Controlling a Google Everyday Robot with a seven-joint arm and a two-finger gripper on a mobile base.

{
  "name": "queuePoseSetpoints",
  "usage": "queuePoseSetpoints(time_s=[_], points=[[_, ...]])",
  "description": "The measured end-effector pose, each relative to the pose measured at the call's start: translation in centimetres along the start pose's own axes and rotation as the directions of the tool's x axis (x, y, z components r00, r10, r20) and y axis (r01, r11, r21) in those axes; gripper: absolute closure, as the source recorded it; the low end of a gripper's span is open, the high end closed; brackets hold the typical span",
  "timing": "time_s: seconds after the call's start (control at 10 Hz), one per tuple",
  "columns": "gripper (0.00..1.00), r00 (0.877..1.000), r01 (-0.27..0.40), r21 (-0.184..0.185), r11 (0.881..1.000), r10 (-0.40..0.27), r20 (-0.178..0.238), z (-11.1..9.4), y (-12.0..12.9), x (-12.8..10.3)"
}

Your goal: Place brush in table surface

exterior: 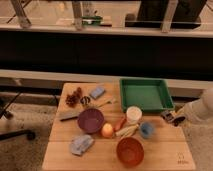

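My gripper (173, 119) comes in from the right on a pale arm and hovers over the right edge of the table surface (165, 145), just in front of the green tray's near right corner. It is shut on the brush (168, 116), a small dark thing with a squarish flecked head that sticks out to the left of the fingers. Its handle is mostly hidden by the gripper. The table surface is light wood with a small dark logo (182, 161) in the near right corner.
A green tray (145, 94) sits at the back right. The table also holds a white cup (133, 114), small blue cup (146, 130), orange bowl (130, 151), purple bowl (90, 120), carrot (120, 123), flat grey-black scrubber (69, 115), pale-handled utensil (100, 103), blue sponge (97, 92) and blue cloth (81, 144).
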Motion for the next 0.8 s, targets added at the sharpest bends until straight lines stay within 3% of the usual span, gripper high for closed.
queuePoseSetpoints(time_s=[0.8], points=[[1.00,0.991,0.098,0.028,0.995,-0.095,-0.094,0.6,3.4,0.4]])
